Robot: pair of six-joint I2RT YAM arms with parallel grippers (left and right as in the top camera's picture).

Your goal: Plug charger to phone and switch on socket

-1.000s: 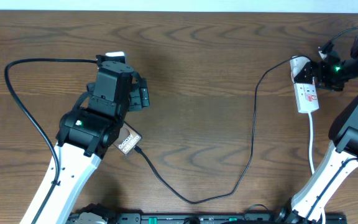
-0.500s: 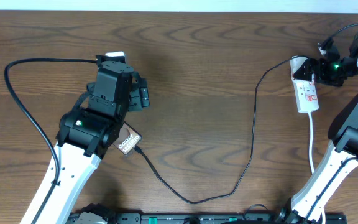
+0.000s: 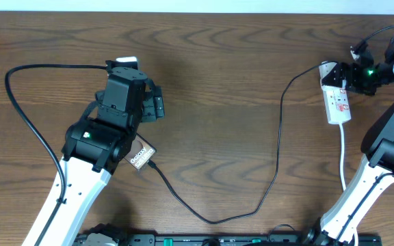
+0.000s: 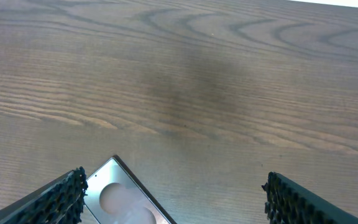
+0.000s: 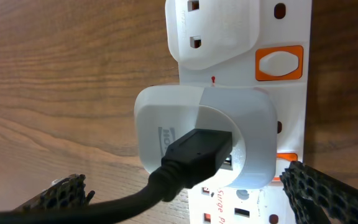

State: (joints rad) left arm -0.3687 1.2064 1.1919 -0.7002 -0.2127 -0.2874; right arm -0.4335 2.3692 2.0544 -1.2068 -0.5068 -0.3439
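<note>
Bent over phone [image 3: 141,158], left jaws wide, empty; stretched to socket [image 3: 338,109], right jaws likewise (charger [image 5: 194,152] plugged into white adapter [image 5: 166,118]).

- The phone [image 3: 141,158] lies mostly under the left arm [image 3: 108,130] in the overhead view. Only its labelled end shows, the print too small to read.
- From the left wrist, one phone corner [image 4: 120,199] shows, cut by the bottom edge.
- The left claw [image 4: 176,199] shows only finger ends, cropped at the bottom corners.
- The socket [image 5: 241,74] runs off the top and bottom edges, its lowest print blurred.
- The charger [image 5: 185,155] exits bottom-left, its plug covering part of the adapter [image 5: 166,124] lettering.
</note>
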